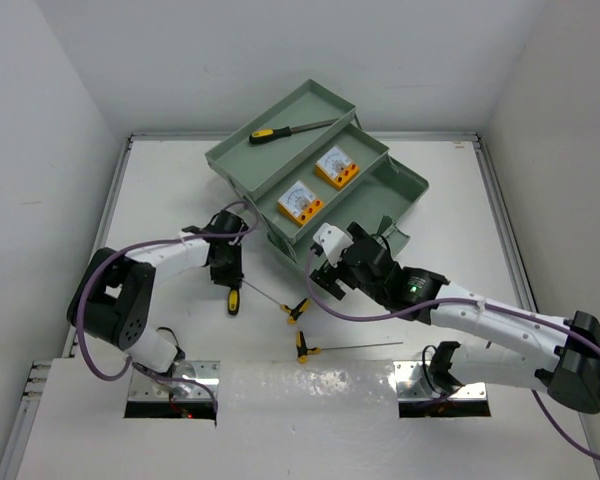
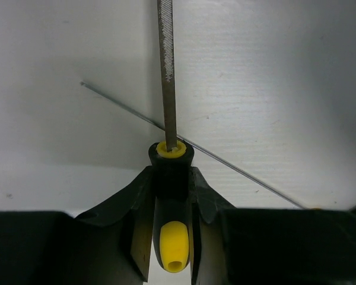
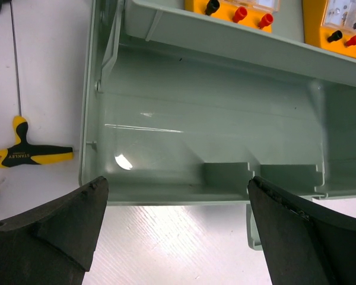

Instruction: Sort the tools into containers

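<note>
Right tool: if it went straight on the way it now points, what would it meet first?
The right tool, jaws open, faces the toolbox's bottom tray; it would likely meet that tray's near wall first, though depth is unclear.

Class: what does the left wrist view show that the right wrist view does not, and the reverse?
Only left wrist: a yellow-black handled file held in the left gripper, crossing a thin shaft. Only right wrist: the toolbox's bottom tray, two orange meters, a T-handle key's handle, the open right gripper. Both: the white table, the key's thin shaft.
</note>
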`<control>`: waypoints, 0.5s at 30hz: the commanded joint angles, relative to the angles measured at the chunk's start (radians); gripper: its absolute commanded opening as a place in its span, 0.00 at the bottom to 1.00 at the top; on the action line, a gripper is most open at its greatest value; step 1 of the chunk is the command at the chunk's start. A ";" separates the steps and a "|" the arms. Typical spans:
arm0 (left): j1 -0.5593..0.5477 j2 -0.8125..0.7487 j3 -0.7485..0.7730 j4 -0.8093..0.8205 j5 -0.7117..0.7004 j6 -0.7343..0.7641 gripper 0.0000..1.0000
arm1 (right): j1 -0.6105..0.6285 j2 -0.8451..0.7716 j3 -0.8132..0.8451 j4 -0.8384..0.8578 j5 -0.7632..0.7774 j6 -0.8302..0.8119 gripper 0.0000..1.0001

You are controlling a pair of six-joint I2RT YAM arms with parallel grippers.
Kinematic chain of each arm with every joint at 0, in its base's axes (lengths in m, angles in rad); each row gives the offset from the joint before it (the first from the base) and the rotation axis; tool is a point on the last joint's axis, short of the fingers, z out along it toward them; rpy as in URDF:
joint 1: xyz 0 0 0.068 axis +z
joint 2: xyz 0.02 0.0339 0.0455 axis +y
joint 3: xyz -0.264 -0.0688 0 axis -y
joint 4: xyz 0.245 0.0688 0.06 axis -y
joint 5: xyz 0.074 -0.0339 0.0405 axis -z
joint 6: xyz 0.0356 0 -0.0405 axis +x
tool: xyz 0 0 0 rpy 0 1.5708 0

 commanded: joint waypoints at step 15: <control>0.224 -0.012 0.313 -0.123 0.014 0.080 0.00 | -0.002 -0.051 -0.005 0.031 0.005 -0.014 0.99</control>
